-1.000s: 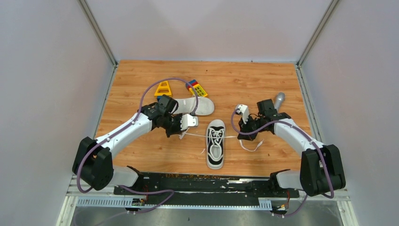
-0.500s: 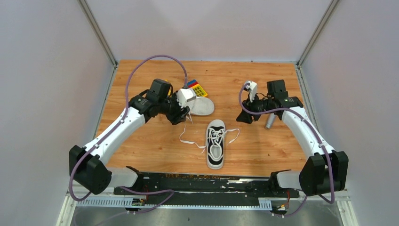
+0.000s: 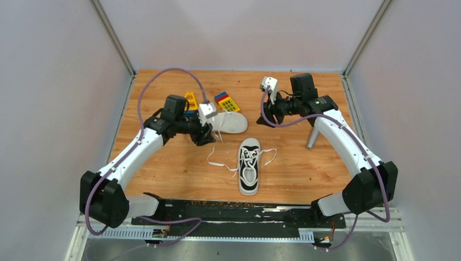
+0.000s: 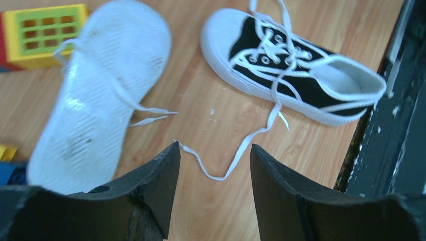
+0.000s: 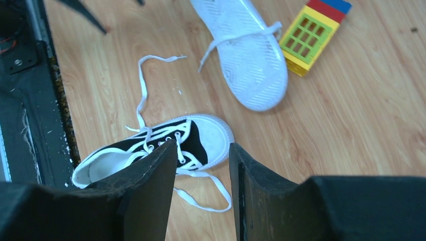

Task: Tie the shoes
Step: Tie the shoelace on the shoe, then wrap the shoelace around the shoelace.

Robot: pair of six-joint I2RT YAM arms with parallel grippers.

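Upright shoe (image 3: 249, 173) on counter (image 3: 163, 174), laces (image 4: 245, 144) loose, untied. Overturned shoe (image 3: 229, 123) at its 11 o'clock, sole up. Left fingers (image 4: 150, 196), right fingers (image 5: 145, 196): spread apart, empty.

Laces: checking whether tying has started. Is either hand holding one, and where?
Nothing is held. The left hand and right hand are both open and empty; the laces lie loose beside the upright shoe.

We log the wooden table (image 3: 163, 174): one sneaker (image 3: 249, 173) upright near the front, laces (image 4: 217, 177) loose on the boards — its mate (image 3: 229, 122) sole-up behind, beside coloured blocks (image 3: 227, 101); grey cylinder (image 3: 312, 138) apart, right.
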